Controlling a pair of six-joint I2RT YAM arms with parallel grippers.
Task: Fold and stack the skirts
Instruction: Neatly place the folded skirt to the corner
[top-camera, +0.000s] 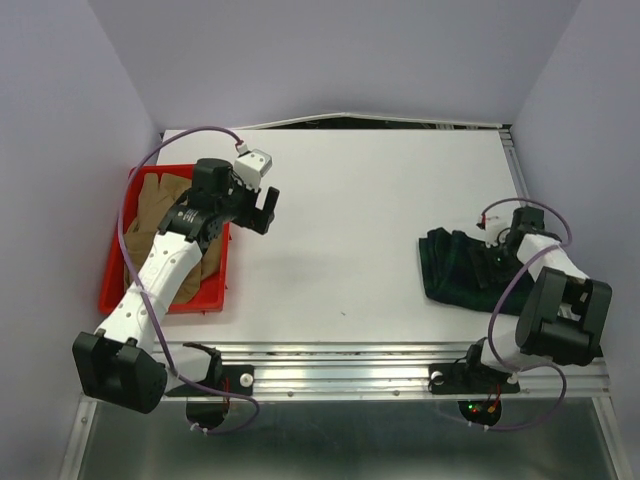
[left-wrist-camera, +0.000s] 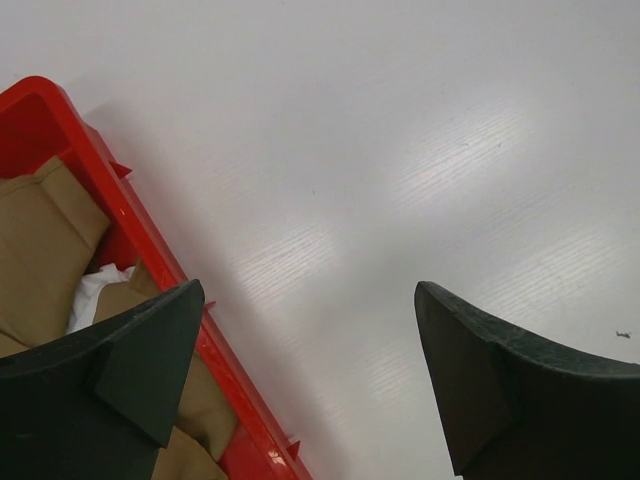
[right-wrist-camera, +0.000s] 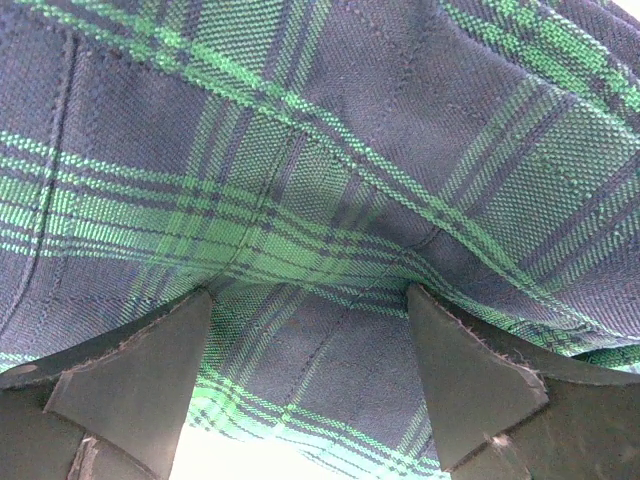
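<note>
Green-plaid skirt (right-wrist-camera: 300, 150) bulges between the spread fingers of the right gripper (right-wrist-camera: 310, 292); left gripper (left-wrist-camera: 308, 286) hangs agape over the desk (left-wrist-camera: 400, 120) beside the red tray (left-wrist-camera: 60, 108)

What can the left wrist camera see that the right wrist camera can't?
Only the left wrist view shows a red tray holding tan fabric, beside bare white table. Only the right wrist view shows a navy-and-green plaid skirt, filling most of it. Both share dark fingers spread apart at the bottom: the left gripper over the table, the right gripper close over the skirt.
</note>
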